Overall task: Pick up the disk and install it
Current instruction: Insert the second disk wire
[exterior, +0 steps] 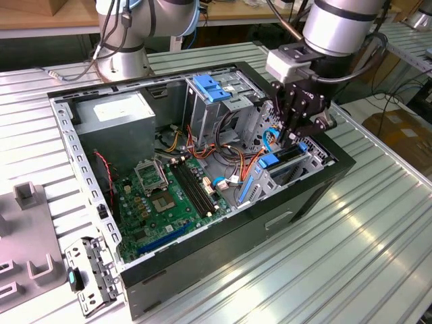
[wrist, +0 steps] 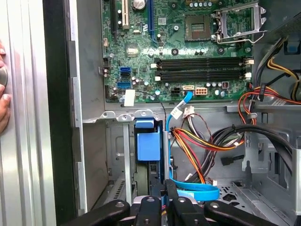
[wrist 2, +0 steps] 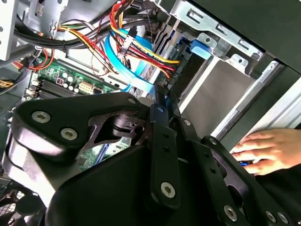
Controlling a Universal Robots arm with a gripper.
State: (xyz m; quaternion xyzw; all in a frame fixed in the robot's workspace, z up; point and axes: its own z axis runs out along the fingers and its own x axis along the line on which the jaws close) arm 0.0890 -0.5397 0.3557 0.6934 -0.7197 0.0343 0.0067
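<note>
Ribbed metal surface (exterior: pixel 378 256) under an open computer case (exterior: pixel 317 192), right of centre in the exterior view the disk (exterior: pixel 287 159) seated edge-up in its bay, gripper (exterior: pixel 291 132) pinched narrow just above; likely dense, rigid, shock-sensitive, best held by the blue side bracket (wrist: pixel 148 146).

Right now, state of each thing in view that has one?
Tool: shut, empty, above the drive bay.
Disk: seated on edge in the bay.
Case: side panel off.
CPU socket: empty, no cooler.
RAM slots: empty.
Hand: resting on the metal surface beside the case.
</note>
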